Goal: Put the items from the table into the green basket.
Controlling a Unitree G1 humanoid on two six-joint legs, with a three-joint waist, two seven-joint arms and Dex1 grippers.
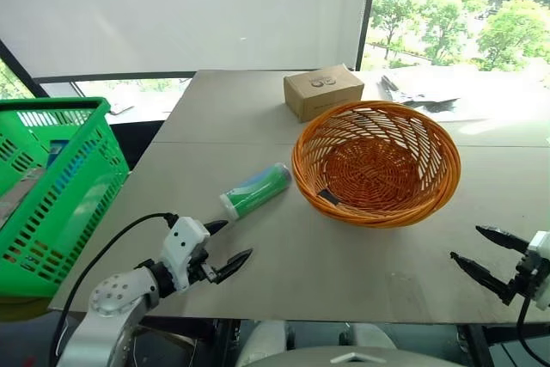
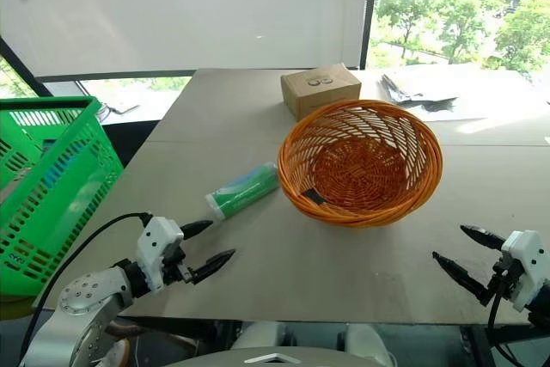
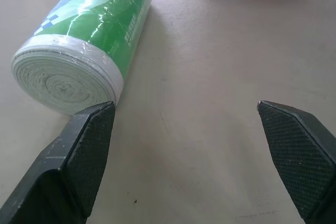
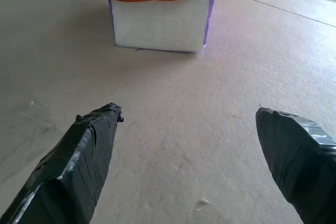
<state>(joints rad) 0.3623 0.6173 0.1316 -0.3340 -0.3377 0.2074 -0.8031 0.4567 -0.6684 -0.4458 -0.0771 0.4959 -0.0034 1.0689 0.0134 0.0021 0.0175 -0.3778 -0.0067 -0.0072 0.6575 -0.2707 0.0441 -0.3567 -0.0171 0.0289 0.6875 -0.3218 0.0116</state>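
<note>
While the green basket (image 1: pixel 51 186) waits off the table's (image 1: pixel 344 272) left edge, partly filled already, my left gripper (image 1: pixel 225 247) hovers low over the near edge with its fingers spread wide and nothing between them. The green tube (image 1: pixel 256 190) lies just ahead of it and slightly to the right, its white end toward me and its long axis running away toward the orange wicker basket (image 1: pixel 375 162); in my left wrist view that white end sits just beside one fingertip. So my left arm is plainly the nearer one, and I judge it needs to shift sideways to straddle the tube. Behind the wicker basket sits a cardboard box (image 1: pixel 323 90). A purple-edged white block stands under the wicker basket, ahead of my right gripper (image 1: pixel 488 252), also wide open and empty.
</note>
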